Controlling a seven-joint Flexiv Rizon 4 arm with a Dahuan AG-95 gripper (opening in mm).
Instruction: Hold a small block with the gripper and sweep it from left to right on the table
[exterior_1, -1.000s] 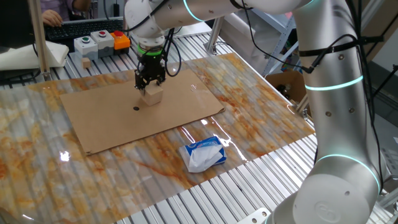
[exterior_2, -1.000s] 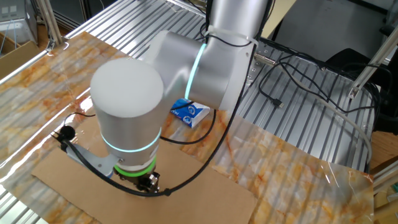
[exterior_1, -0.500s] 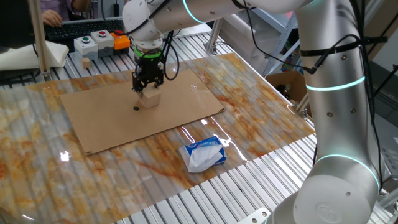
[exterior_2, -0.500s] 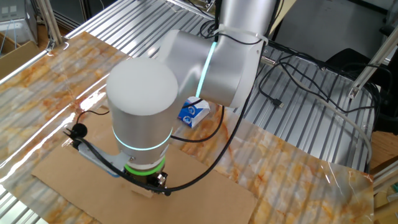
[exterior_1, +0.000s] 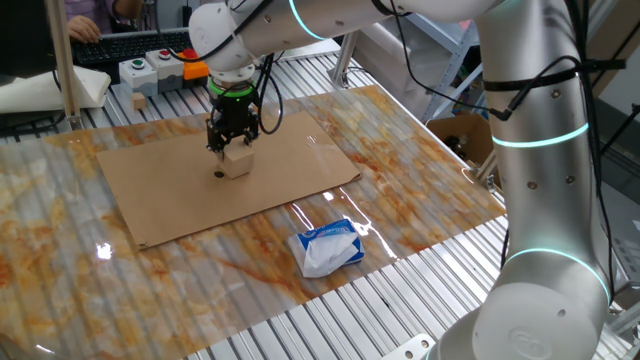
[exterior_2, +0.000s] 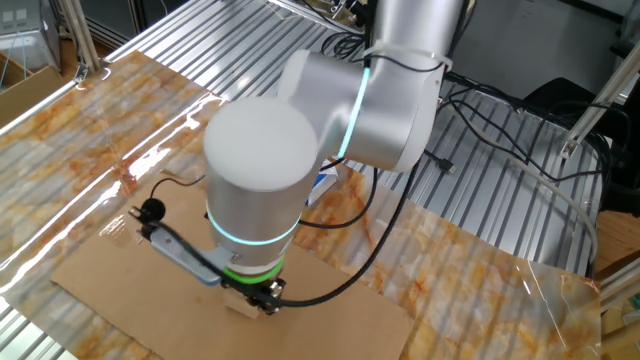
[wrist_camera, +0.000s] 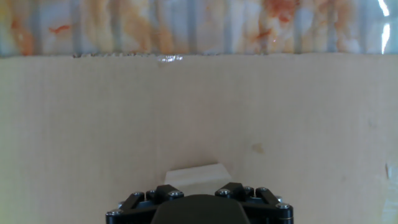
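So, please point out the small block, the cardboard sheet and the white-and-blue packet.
small block (exterior_1: 237, 162): one fixed view, its front face.
cardboard sheet (exterior_1: 180, 195): one fixed view, bare middle.
white-and-blue packet (exterior_1: 326, 249): one fixed view, its white top.

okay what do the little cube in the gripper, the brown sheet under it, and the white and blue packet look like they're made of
Small block: probably unfinished wood, pale tan, matte, plain faces.
Brown sheet: looks like cardboard, dull brown and flat, with faint ribbing visible in the hand view.
Packet: seems to be soft plastic film, slightly glossy and crumpled; what is inside can't be told.

small block half behind pincer
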